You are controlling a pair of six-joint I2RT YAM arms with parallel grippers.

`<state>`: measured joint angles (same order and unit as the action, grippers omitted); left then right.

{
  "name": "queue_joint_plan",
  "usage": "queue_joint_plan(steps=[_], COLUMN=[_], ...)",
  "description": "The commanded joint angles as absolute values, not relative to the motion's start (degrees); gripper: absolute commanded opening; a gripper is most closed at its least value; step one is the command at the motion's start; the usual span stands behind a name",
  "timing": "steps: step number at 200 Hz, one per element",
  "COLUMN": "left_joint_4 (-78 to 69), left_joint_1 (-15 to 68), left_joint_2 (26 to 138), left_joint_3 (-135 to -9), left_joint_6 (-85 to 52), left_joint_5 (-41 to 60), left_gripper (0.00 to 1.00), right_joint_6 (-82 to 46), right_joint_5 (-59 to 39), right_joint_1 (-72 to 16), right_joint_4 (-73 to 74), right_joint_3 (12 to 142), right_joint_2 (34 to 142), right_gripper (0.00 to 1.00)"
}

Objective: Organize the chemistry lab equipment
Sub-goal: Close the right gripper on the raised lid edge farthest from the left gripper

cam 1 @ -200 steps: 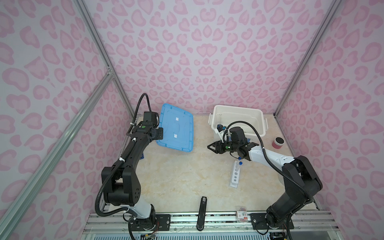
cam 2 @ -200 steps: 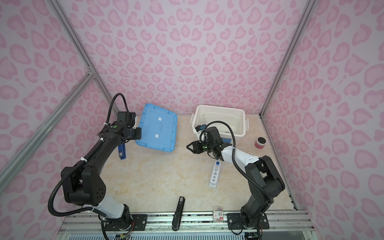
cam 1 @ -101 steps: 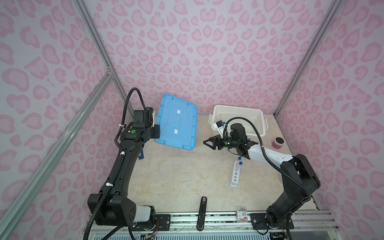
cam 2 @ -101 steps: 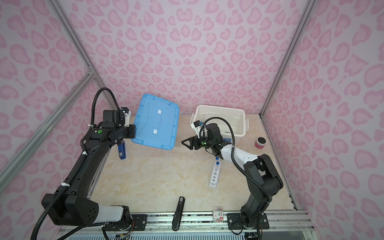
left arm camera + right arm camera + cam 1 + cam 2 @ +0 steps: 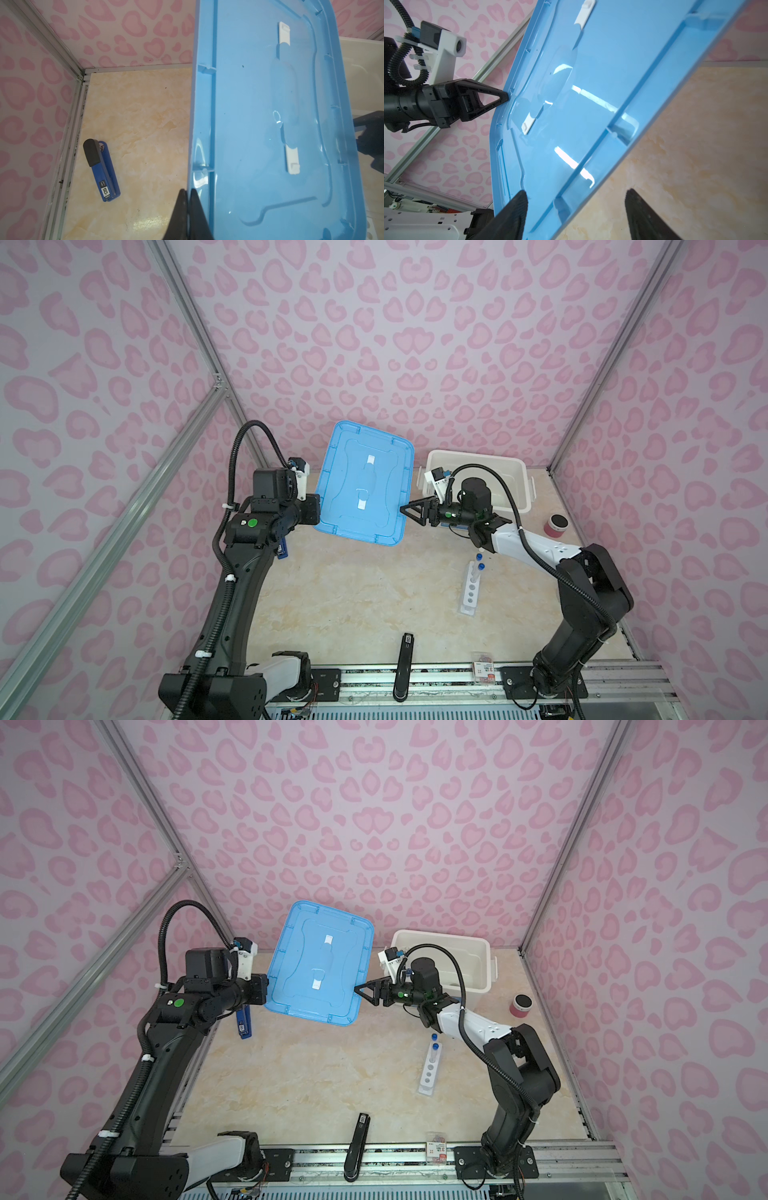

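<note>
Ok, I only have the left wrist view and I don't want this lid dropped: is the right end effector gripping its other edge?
Observer: No. The right end effector is open, with fingers on either side of the blue lid's edge, not closed on it.
Operator: Is the bin uncovered?
Observer: Yes, the white bin stands lidless beside the raised lid.
Operator: Where are the tubes?
Observer: Two blue-capped tubes stand in the white rack on the table, nearer the front.

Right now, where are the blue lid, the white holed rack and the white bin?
blue lid (image 5: 365, 485): in a top view, middle of its flat panel.
white holed rack (image 5: 471, 590): in a top view, its holed top face.
white bin (image 5: 482, 462): in a top view, its far wall.
</note>
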<state>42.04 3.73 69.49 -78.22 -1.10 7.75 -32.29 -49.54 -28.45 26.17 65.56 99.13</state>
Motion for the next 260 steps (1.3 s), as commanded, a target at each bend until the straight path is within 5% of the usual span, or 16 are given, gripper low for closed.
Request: queue_joint_plan(steps=[1,39,108,260], left_joint_4=[39.1,38.9,38.3,35.4], left_joint_1=[3.7,3.7,3.7,4.0], left_joint_2=[68.1,67.4,67.8,69.6], left_joint_3=[-78.1,-78.0,-77.4,-74.3], left_joint_6=[-2.1,-2.3,-2.5,-3.2], left_joint_5=[10.1,11.4,12.7,13.1], left_gripper=[0.04,0.04,0.04,0.05], right_joint_6=[-33.9,-34.1,-35.7,-43.1], right_joint_5=[-50.2,-51.0,-51.9,-51.3], right_joint_1=[-28.8,-29.1,-29.6,-29.8], right_joint_4=[29.2,29.4,32.7,41.6], right_joint_3=[66.2,66.9,66.5,64.7], right_joint_2=[99.7,99.4,98.4,99.8], right_gripper=[0.74,0.71,0.46,0.17])
